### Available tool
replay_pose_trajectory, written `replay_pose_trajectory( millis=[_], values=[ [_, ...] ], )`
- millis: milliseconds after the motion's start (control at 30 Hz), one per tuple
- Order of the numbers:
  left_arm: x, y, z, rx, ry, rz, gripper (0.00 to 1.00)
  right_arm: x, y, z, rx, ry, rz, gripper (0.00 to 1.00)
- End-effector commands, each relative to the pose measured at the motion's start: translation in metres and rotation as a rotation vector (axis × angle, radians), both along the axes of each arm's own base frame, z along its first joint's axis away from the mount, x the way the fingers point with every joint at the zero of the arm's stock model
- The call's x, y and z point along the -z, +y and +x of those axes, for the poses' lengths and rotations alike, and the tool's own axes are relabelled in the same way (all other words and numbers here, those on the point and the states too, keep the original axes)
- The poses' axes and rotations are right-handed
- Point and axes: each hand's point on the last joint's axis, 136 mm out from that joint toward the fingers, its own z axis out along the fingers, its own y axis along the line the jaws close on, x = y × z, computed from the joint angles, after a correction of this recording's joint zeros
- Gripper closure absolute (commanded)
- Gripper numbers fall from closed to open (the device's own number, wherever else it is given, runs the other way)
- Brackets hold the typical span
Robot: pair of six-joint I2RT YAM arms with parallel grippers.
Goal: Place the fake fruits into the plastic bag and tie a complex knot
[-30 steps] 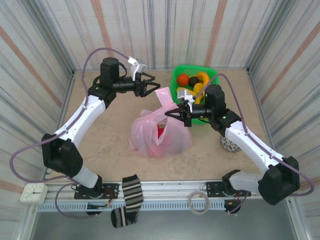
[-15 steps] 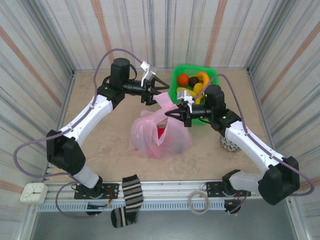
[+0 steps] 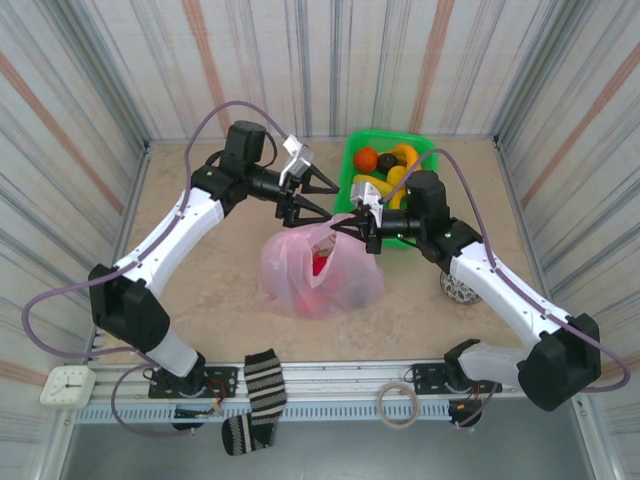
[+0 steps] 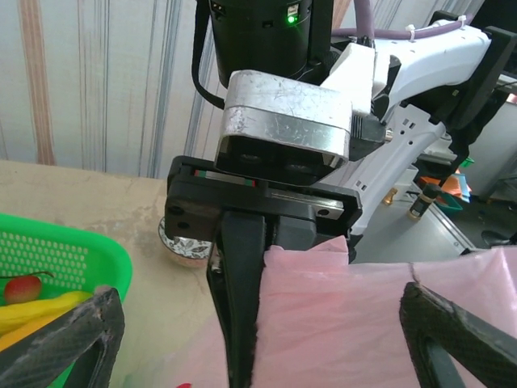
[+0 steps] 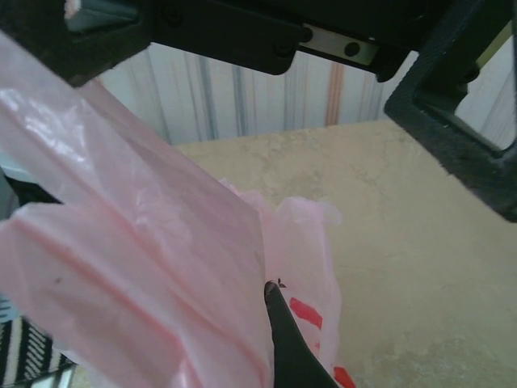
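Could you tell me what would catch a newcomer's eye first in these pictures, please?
The pink bag in the middle of the table, with something red inside, draws the eye first. Just above it the right tool pinches the bag's top, facing the wide-open left tool. Behind them sits a green basket of bright toy fruit.

I see a green basket (image 3: 385, 134) at the back right of the beige table (image 3: 200, 270). A silver perforated object (image 3: 458, 289) sits toward the right edge. Along the near rail lie a white plastic box, a striped sock (image 3: 262, 385) and a tape ring (image 3: 382, 403).
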Motion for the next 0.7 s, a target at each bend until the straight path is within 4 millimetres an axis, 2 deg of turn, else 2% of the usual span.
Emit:
replay_pose_trajectory(
  millis=[0,467,667],
  values=[
    [-0.007,0.002,-0.012,0.002,-0.03,0.026,0.08,-0.015,-0.004,0.001,0.041,-0.114,-0.021,1.0],
    [0.022,0.001,-0.013,-0.035,0.011,0.194,0.05,-0.016,-0.002,0.004,0.137,-0.412,-0.138,1.0],
    [0.03,0.003,-0.016,-0.025,0.033,0.213,0.08,-0.012,-0.001,0.007,0.203,-0.549,-0.191,1.0]
  ],
)
